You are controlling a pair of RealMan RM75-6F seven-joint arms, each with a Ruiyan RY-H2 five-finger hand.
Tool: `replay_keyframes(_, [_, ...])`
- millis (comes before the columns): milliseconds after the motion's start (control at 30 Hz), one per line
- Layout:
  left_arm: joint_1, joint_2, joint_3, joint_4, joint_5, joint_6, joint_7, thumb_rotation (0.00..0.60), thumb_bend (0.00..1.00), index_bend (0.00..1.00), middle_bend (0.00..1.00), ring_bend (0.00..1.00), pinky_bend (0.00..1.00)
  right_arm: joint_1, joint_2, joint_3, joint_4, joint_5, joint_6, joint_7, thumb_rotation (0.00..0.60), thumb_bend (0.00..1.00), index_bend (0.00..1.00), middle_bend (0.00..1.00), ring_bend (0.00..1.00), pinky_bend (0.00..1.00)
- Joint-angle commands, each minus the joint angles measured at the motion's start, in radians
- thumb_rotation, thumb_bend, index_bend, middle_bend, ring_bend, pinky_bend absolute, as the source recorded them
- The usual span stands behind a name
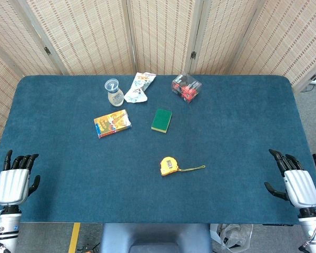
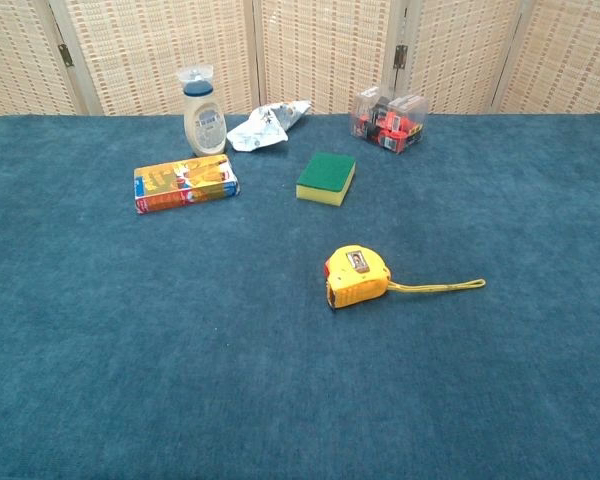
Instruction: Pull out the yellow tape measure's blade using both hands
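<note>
The yellow tape measure (image 1: 168, 165) (image 2: 356, 276) lies near the middle of the blue table, toward the front. A thin yellow strap (image 1: 193, 169) (image 2: 438, 287) trails from it to the right. My left hand (image 1: 14, 182) hovers at the table's front left corner, open, fingers pointing away from me. At the front right corner my right hand (image 1: 296, 183) is open too. Both hands are far from the tape measure and hold nothing. The chest view shows neither hand.
Behind the tape measure sit a green sponge (image 1: 161, 120) (image 2: 326, 178), an orange box (image 1: 112, 123) (image 2: 185, 183), a small bottle (image 1: 114, 92) (image 2: 204, 113), a white packet (image 1: 139, 87) (image 2: 268, 124) and a clear box of red items (image 1: 186, 87) (image 2: 388, 116). Screens stand behind the table.
</note>
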Motion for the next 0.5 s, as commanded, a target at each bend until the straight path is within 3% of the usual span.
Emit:
replay_keyframes(33, [-0.003, -0.002, -0.001, 0.002, -0.003, -0.004, -0.001, 0.6, 0.4, 0.23, 0.3, 0.24, 0.02, 0.001, -0.001, 0.001, 0.001, 0.0, -0.001, 0.001, 0.6, 0.3, 0.05, 0.16, 0.2, 0.13])
replay_keyframes(500, [-0.002, 0.003, 0.003, -0.006, 0.009, 0.005, -0.017, 0.6, 0.4, 0.23, 0.3, 0.24, 0.02, 0.058, -0.003, -0.004, -0.03, -0.053, -0.058, -0.018, 0.6, 0.3, 0.05, 0.16, 0.2, 0.13])
